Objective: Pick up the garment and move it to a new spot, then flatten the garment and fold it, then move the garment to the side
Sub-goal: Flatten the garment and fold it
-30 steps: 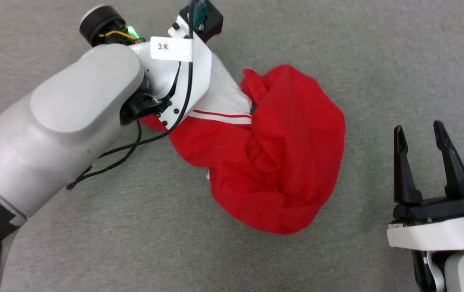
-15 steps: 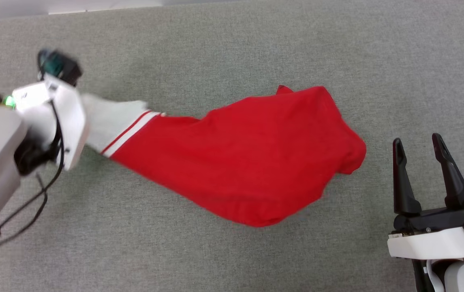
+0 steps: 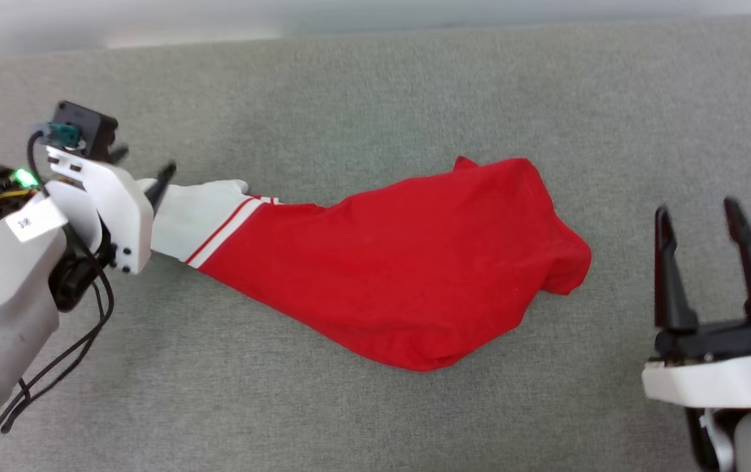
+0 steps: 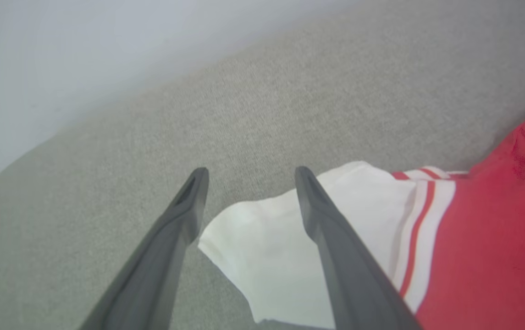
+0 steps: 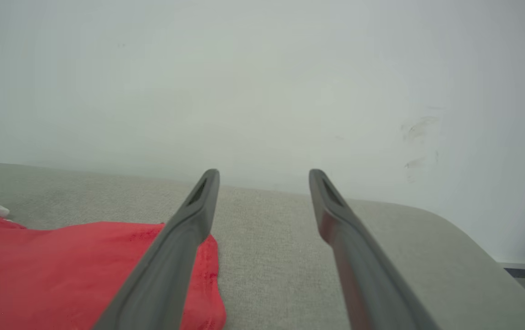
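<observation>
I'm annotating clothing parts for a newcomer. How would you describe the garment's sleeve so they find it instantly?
On the grey surface lies a stretched-out red garment. Its sleeve is the end nearest the open left gripper: the only white cloth, edged with red-and-white stripes.

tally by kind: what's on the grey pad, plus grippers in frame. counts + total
Garment: 1, a red jersey T-shirt with a white sleeve, lying stretched out
Grippers: 2, left gripper open over the sleeve end, right gripper open and apart from the shirt
Total: 3
</observation>
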### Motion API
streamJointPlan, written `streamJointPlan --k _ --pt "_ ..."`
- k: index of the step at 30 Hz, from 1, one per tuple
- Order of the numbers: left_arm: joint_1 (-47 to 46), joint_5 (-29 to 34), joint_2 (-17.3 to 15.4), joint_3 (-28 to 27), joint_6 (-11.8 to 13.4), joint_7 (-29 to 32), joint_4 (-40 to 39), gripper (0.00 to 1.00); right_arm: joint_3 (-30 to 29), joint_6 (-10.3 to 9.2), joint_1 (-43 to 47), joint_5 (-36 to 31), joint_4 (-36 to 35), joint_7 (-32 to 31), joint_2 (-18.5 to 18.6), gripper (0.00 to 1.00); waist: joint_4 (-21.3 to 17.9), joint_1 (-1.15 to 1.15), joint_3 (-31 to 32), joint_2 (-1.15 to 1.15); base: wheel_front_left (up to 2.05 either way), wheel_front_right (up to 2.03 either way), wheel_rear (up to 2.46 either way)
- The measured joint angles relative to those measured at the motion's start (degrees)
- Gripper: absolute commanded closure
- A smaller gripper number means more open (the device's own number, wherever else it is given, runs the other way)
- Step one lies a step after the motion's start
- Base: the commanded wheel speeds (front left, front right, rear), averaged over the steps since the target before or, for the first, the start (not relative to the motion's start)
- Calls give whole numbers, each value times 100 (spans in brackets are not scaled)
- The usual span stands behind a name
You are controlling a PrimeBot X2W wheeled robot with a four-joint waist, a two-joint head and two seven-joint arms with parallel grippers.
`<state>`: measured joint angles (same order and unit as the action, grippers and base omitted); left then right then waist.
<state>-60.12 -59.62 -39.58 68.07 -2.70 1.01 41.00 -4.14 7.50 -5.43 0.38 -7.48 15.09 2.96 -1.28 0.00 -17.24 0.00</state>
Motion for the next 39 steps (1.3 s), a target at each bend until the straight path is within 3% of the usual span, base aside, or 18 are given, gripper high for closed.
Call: streamJointPlan --k 4,8,14,18,24,29,34,39 --pt "140 249 25 -211 420 -1226 -232 0 -33 0 -397 -214 -275 1 350 0 52 -1 202 0 0 0 0" --pt "600 327 63 -675 1025 -1589 -715 0 103 0 -1006 -297 -519 0 917 0 101 -1 339 0 0 0 0" --pt "1897 1444 98 -2494 1975 -1607 -2328 0 719 0 -1850 -205 -353 1 1778 0 173 0 397 0 0 0 0" --pt "2945 2268 324 -3512 2293 -1607 -3133 0 1389 0 -2253 109 238 -92 2336 0 215 -1 423 0 0 0 0" --pt "4117 3283 949 -4696 2335 -1607 -3907 0 2759 1 -3074 1312 677 -1608 3149 0 283 -1 394 0 0 0 0" --pt "4732 3854 1528 -5147 1984 -1607 -4189 0 4113 1 -3707 2477 676 -3331 3866 0 355 0 285 0 0 0 0" --pt "5005 4297 2067 -5516 1678 -1607 -4336 0 5212 0 -4266 3440 611 -4956 4258 0 440 0 123 0 0 0 0" --pt "5033 4636 2492 -5811 1367 -1607 -4411 0 6036 0 -4709 3997 777 -5707 4344 0 538 0 -100 0 0 0 0"
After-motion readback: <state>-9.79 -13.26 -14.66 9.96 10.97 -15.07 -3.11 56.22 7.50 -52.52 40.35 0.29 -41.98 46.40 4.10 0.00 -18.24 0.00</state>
